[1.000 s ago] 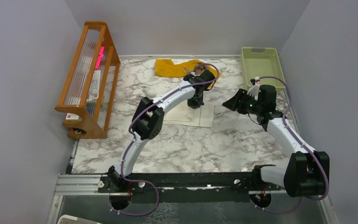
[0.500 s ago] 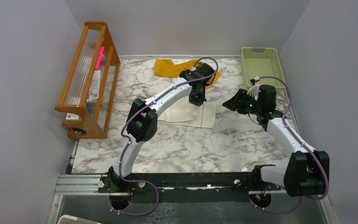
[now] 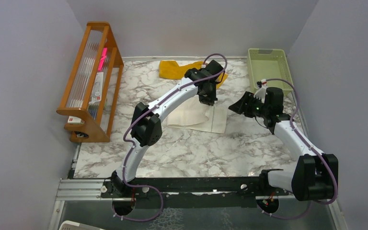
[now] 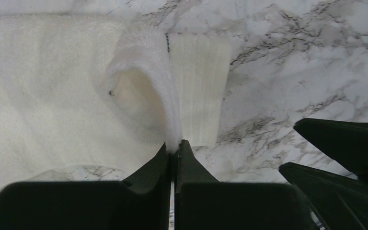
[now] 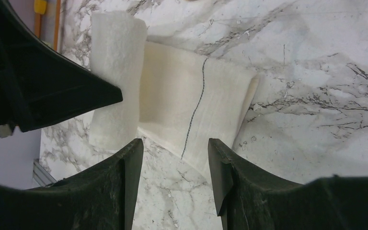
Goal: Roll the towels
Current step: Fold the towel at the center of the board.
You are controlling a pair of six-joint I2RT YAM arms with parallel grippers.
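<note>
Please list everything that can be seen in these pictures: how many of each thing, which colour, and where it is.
cream towel: one, cream-white, middle of the table, one edge held up by the left gripper
yellow towel: one, mustard yellow, crumpled at the far edge of the table, partly behind the left arm
basket: one, pale green, far right corner
rack: one, brown wood, left edge of the table
table: one, white and grey marble pattern
left gripper: one, black, shut on the cream towel's edge
right gripper: one, black, open, just to the right of the cream towel
</note>
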